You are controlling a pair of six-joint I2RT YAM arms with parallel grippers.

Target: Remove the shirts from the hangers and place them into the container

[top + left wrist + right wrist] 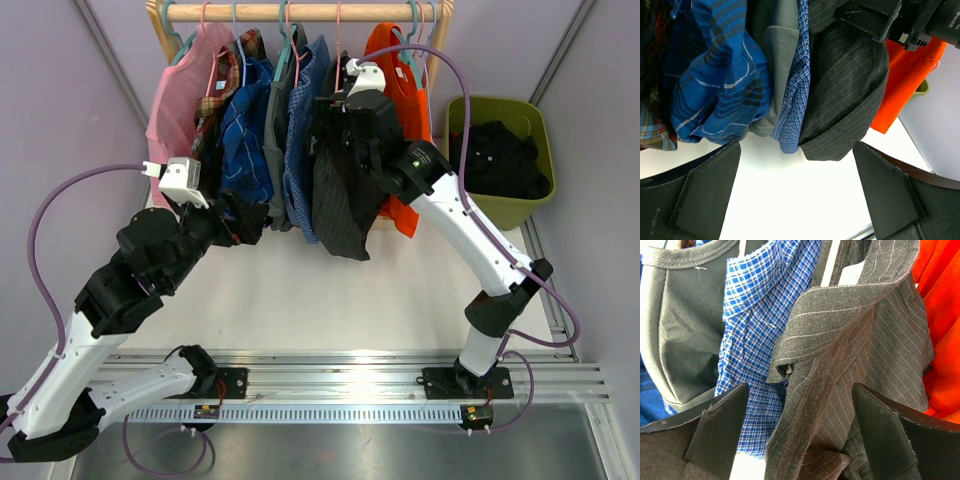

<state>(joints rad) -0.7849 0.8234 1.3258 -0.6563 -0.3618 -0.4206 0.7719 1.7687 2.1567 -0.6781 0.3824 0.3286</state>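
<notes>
Several shirts hang on hangers (290,35) from a wooden rod (300,12): pink (180,100), blue plaid (245,130), grey (277,130), blue checked (300,160), black pinstriped (340,205), orange (405,95). My right gripper (800,435) is open at the pinstriped shirt (850,355), just below its collar, and the front edge lies between the fingers. My left gripper (797,195) is open below the hems, holding nothing; the pinstriped hem (845,110) and the checked hem (792,115) hang just beyond it. The olive-green container (530,112) stands at the right.
A dark garment (500,160) lies in the container. The right arm's wrist (900,20) shows at the top right of the left wrist view, against the pinstriped shirt. White table (300,290) lies under the rack, and a metal rail (350,375) runs along the near edge.
</notes>
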